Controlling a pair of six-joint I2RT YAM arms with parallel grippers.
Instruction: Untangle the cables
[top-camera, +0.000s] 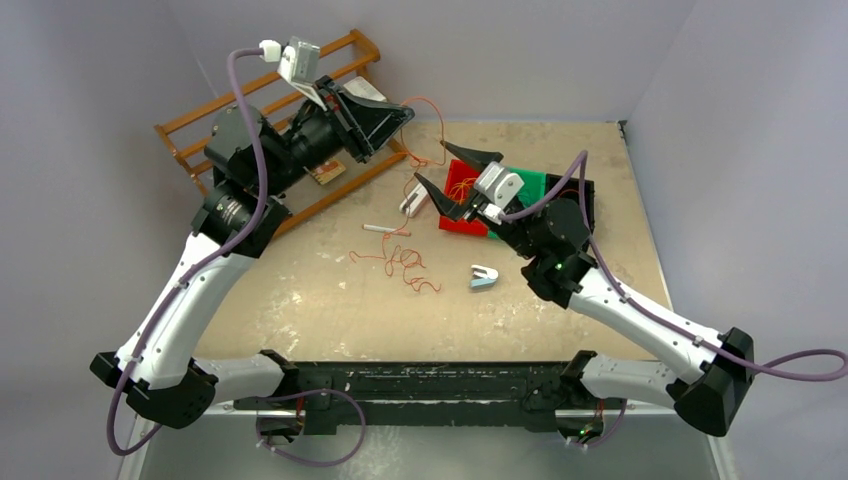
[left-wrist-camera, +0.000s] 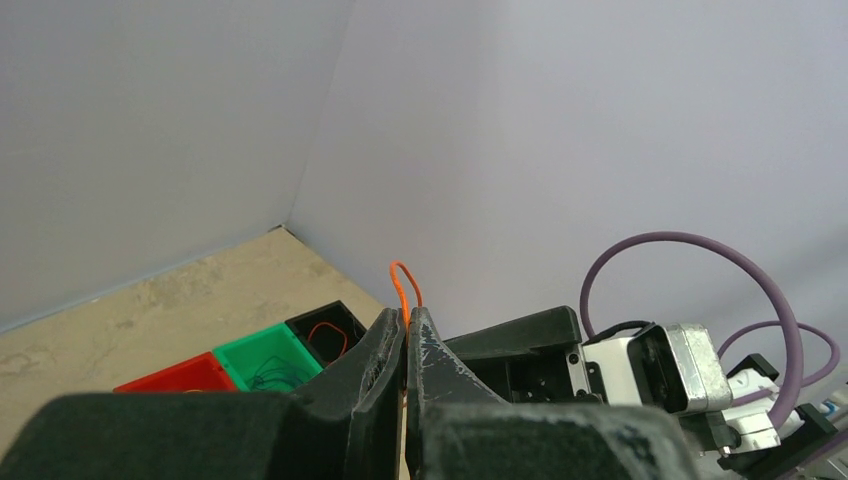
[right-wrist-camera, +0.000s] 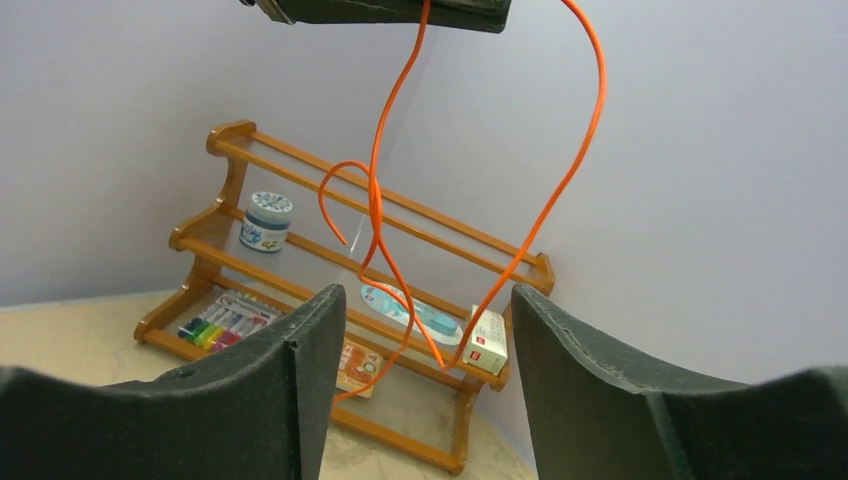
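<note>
An orange cable (right-wrist-camera: 373, 190) hangs in loose curves from the left gripper (left-wrist-camera: 407, 315), which is raised over the far left part of the table (top-camera: 300, 300). Its fingers are pressed together on the wire, and a small loop pokes out above the tips. The right gripper (right-wrist-camera: 428, 292) sits just below, jaws spread wide, with the dangling strands in front of the gap; I cannot tell whether they touch. More red-orange cables (top-camera: 400, 262) lie tangled mid-table. Toward the far right edge stand a red bin (top-camera: 462, 195), a green bin (top-camera: 530, 185) and a black bin (left-wrist-camera: 325, 325), the last holding an orange wire. In the far left corner a wooden rack (right-wrist-camera: 300, 160) carries a jar (right-wrist-camera: 268, 220), markers (right-wrist-camera: 220, 322) and a white box (right-wrist-camera: 487, 340) with a red label too small to read.
</note>
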